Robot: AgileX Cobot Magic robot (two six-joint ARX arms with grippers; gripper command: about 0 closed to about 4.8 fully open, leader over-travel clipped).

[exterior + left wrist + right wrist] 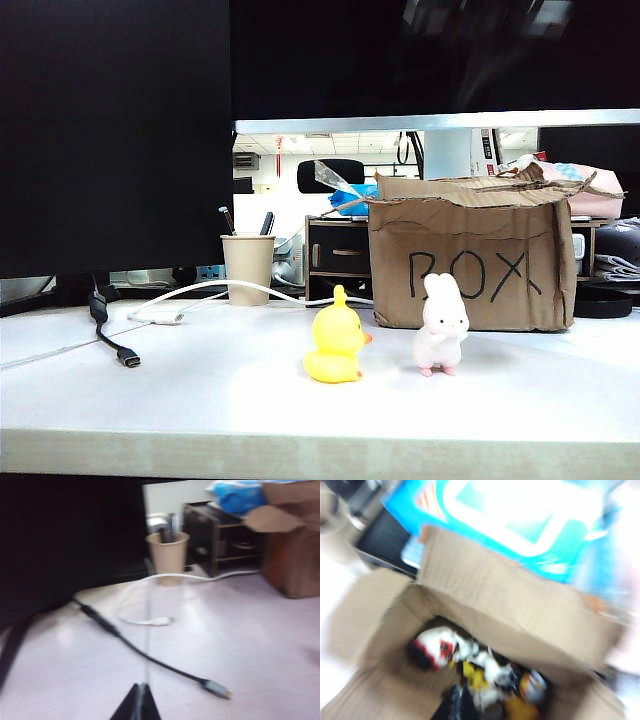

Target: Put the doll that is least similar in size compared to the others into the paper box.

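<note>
On the left, the left gripper (139, 700) hangs low over the white table (200, 390), its dark fingers pressed together, near a black cable (150, 657), a white cable (145, 622) and a paper cup (248, 268). Toward the middle of the table stand a yellow duck (336, 350) and, just beside it, a pale rabbit (441, 325), both in front of the paper box (470, 265) marked "BOX". The right gripper (459, 700) hovers above the open box, fingers pressed together, holding nothing visible. Blurred toys lie jumbled inside; the doll cannot be told apart among them.
</note>
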